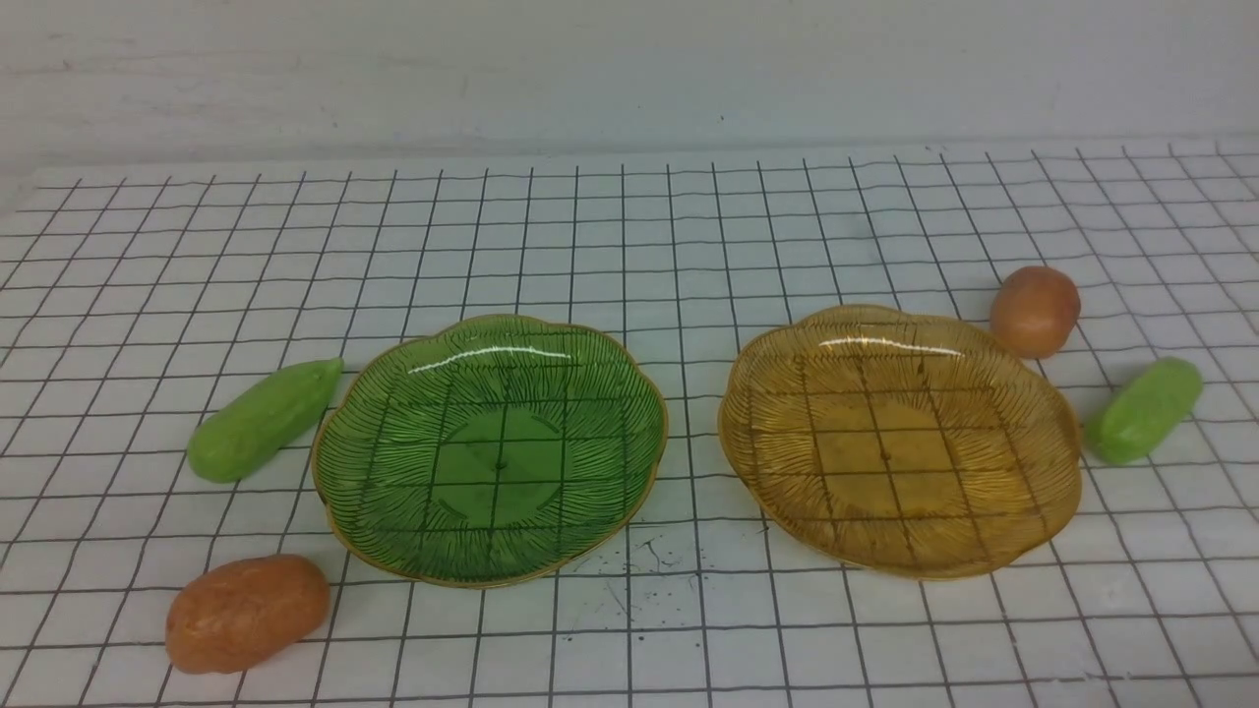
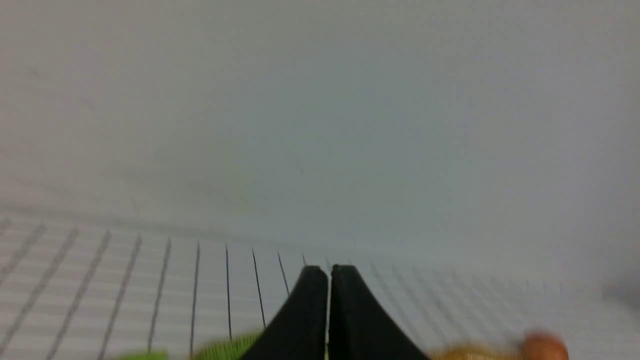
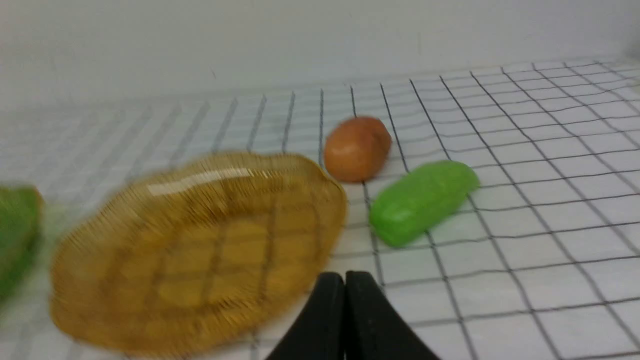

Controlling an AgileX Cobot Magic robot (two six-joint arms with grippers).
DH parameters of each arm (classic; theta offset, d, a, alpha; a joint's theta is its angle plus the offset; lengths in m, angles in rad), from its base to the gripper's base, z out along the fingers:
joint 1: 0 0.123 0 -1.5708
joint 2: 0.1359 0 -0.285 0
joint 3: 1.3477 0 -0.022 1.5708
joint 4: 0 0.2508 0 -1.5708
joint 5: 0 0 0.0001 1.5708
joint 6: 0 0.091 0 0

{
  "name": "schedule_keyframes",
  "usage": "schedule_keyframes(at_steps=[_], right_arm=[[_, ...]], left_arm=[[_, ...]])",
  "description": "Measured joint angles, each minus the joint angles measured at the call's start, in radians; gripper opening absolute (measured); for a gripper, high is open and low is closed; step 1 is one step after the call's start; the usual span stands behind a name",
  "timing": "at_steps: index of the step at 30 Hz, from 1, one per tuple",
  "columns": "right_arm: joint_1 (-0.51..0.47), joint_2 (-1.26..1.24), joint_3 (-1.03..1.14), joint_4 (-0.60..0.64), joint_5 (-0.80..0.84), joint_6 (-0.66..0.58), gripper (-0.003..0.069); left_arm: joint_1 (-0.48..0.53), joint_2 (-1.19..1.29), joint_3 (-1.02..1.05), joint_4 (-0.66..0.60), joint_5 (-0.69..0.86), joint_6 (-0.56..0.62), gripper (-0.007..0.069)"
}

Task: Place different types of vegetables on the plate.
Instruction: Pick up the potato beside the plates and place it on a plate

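Note:
A green plate (image 1: 344, 492) and an amber plate (image 1: 1052, 472) lie side by side on the gridded table, both with nothing in them. Left of the green plate lies a light-green cucumber (image 1: 264, 419), and an orange-brown potato (image 1: 246, 612) sits nearer the front. At the amber plate's far right rim is a second potato (image 1: 1034, 310) (image 3: 357, 148), with a second cucumber (image 1: 1144, 409) (image 3: 422, 201) to its right. Neither arm shows in the front view. My left gripper (image 2: 329, 272) is shut and holds nothing. My right gripper (image 3: 345, 277) is shut too, raised well away from the amber plate.
The white gridded cloth (image 1: 629, 226) ends at a plain white wall (image 1: 629, 69) behind. A few dark specks (image 1: 639, 570) mark the cloth between the plates at the front.

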Motion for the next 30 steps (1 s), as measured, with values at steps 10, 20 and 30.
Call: schedule_keyframes(at_steps=[10, 20, 30], right_arm=[[0.000, 0.000, 0.000, 0.593, -0.211, 0.164, -0.0015], [0.009, 0.000, -0.022, 0.643, -0.130, 0.095, -0.0015], [0.059, 0.388, -0.442, 0.548, 0.488, -0.230, -0.0015]], left_arm=[[-0.005, 0.729, -0.352, 0.409, 0.631, 0.020, -0.0008], [-0.008, 1.029, -0.427, 0.477, 0.705, 0.116, -0.0008], [-0.012, 1.059, -0.430, 0.429, 0.636, 0.352, 0.0052]])
